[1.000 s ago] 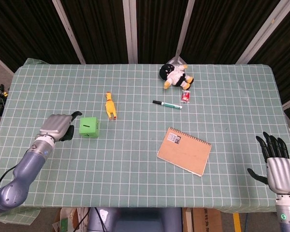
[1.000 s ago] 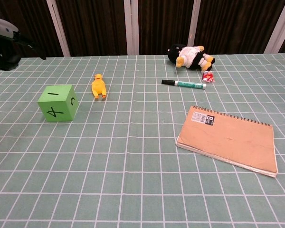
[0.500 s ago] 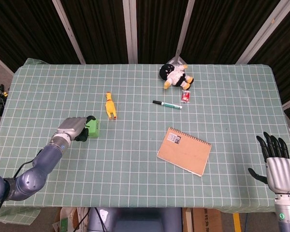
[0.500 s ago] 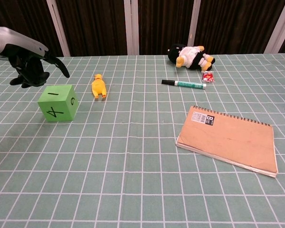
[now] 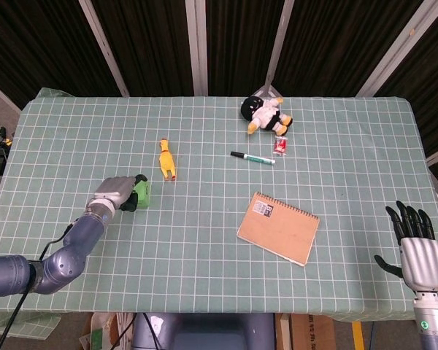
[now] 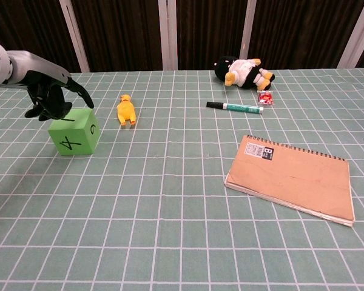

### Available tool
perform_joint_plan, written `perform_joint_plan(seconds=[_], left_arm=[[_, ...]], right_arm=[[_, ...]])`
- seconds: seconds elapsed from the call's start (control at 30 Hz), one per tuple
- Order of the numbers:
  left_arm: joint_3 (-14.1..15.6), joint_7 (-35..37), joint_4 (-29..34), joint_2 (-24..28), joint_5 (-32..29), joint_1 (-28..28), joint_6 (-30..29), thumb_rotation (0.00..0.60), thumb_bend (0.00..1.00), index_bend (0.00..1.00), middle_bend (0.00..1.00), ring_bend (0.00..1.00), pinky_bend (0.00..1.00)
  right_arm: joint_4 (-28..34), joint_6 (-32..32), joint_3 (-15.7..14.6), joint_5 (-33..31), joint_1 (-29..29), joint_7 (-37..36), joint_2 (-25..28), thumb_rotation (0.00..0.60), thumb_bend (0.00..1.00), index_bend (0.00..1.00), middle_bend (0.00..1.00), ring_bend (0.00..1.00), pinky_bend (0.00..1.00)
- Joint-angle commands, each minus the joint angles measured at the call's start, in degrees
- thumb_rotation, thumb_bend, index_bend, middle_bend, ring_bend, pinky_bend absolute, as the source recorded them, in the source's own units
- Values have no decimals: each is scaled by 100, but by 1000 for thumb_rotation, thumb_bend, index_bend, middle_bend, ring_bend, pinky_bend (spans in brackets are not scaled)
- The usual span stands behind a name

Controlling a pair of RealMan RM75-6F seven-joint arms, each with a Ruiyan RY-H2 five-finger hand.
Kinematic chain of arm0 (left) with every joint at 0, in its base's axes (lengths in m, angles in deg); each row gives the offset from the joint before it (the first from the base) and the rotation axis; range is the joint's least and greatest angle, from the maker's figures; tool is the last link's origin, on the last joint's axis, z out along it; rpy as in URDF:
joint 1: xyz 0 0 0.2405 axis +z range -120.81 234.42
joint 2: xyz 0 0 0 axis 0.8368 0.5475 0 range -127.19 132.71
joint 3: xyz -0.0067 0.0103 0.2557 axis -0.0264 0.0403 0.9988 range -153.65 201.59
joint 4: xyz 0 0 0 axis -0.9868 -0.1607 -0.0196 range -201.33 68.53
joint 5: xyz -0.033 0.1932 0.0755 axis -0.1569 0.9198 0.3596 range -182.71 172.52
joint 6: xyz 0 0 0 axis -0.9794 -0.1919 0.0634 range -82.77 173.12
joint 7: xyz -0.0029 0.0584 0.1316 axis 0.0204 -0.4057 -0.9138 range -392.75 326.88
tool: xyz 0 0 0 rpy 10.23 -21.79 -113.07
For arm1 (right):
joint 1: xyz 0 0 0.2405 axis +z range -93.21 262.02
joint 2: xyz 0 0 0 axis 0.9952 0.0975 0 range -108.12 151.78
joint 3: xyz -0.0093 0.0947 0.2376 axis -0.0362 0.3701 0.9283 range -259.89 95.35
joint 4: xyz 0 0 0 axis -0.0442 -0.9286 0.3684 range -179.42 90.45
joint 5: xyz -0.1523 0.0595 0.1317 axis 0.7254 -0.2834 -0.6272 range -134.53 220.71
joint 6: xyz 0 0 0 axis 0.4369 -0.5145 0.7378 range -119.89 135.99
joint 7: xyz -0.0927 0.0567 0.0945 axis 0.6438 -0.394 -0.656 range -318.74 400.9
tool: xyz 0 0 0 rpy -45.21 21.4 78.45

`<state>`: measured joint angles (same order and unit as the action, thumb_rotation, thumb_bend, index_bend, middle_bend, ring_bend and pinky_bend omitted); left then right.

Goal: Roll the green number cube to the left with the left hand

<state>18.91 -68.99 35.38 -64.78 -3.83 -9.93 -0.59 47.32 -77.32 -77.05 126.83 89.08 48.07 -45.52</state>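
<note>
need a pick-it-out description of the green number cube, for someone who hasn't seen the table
Start at the green gridded tablecloth and go to its left side, where the left hand hovers with fingers curled down. The green number cube sits right under those fingers, just left of the small yellow rubber chicken. It is the only bright green block, with black handwritten digits on its faces.

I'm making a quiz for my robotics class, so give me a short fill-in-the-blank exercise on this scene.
1. The left hand is over the green number ____.
2. The cube's front face shows the number ____.
3. The marker lies between the plush toy and the ____.

Missing: cube; 4; notebook
</note>
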Motion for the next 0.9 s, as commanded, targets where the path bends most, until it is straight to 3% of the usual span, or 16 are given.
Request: perform_joint_plan(seconds=[0.03,0.53,0.9], left_arm=[[85,-8,-134,-118,-28,-36,1,600,937,148,839,681,716],[239,133,-545,-383,-55,-104,210,600,938,150,839,681,716],[179,292,-194,-223,253,-140,30,600,938,159,840,683,716]], right_arm=[[8,34,-3,-28,8,19,5,600,154,101,12,2,46],[54,160,-13,-128,38,116,3,600,155,101,12,2,46],[72,289,-26,-209,72,131,4,600,154,101,11,2,46]])
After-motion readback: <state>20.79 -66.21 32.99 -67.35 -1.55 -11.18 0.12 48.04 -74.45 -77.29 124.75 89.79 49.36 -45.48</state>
